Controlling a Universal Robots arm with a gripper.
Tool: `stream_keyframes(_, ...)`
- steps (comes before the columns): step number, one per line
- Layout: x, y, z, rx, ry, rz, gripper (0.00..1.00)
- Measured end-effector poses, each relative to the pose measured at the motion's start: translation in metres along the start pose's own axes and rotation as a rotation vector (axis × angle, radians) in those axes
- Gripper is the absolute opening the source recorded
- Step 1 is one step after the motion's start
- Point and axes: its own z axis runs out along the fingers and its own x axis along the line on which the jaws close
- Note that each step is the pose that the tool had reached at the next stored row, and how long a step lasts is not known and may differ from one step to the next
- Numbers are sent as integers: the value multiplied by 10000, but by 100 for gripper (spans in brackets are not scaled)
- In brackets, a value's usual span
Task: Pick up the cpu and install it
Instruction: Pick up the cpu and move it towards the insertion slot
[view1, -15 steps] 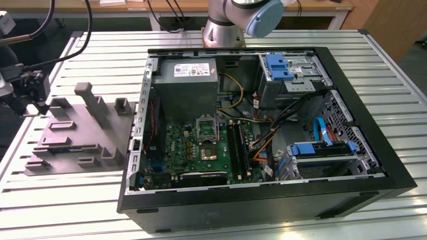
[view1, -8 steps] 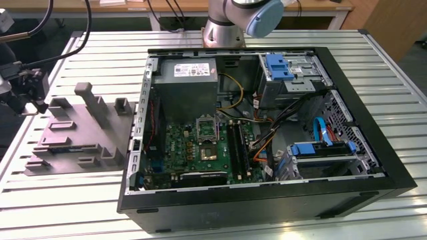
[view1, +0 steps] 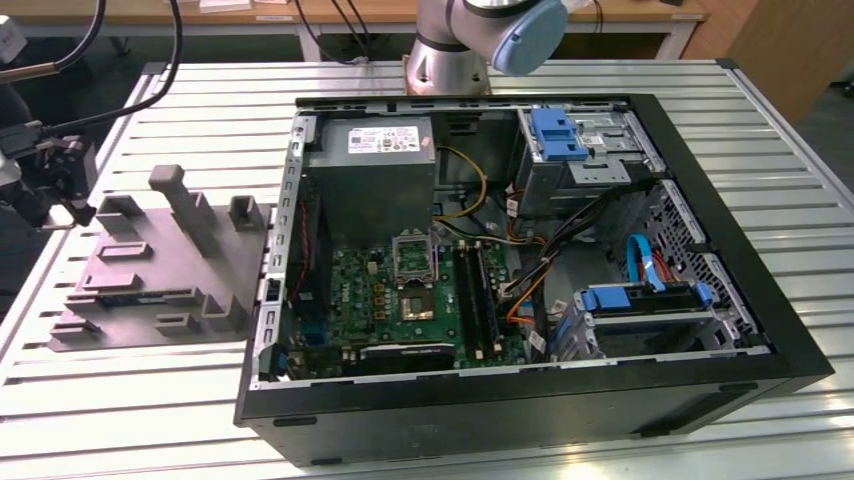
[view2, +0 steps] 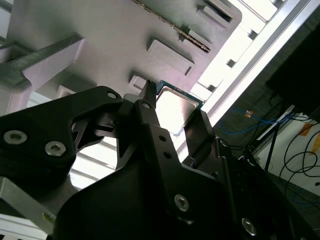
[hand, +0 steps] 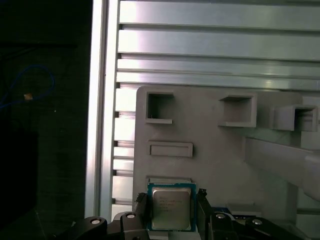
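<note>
The cpu (hand: 171, 209), a small square chip with a dull silver top and thin blue-green rim, sits between my gripper's (hand: 172, 201) two black fingers, which press against its opposite edges. In the second wrist view the cpu (view2: 176, 106) shines between the same fingers of the gripper (view2: 173, 109), held above the grey moulded fixture (view2: 110, 35). In the exterior view the gripper (view1: 56, 200) hangs at the far left, over the left edge of the grey fixture (view1: 160, 270). The green motherboard (view1: 400, 295) with its metal socket frame (view1: 414, 262) lies inside the open computer case.
The black computer case (view1: 747, 300) lies open on the slatted aluminium table (view1: 787, 180), with drive bays, cables and a power supply (view1: 380, 170) inside. Upright posts (view1: 180, 200) rise from the fixture. The table's edge rail (hand: 102, 125) runs beside the fixture.
</note>
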Motion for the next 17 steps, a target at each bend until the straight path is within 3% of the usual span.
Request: stream_keyframes(17,1,0,-57,-2,-3,0,47)
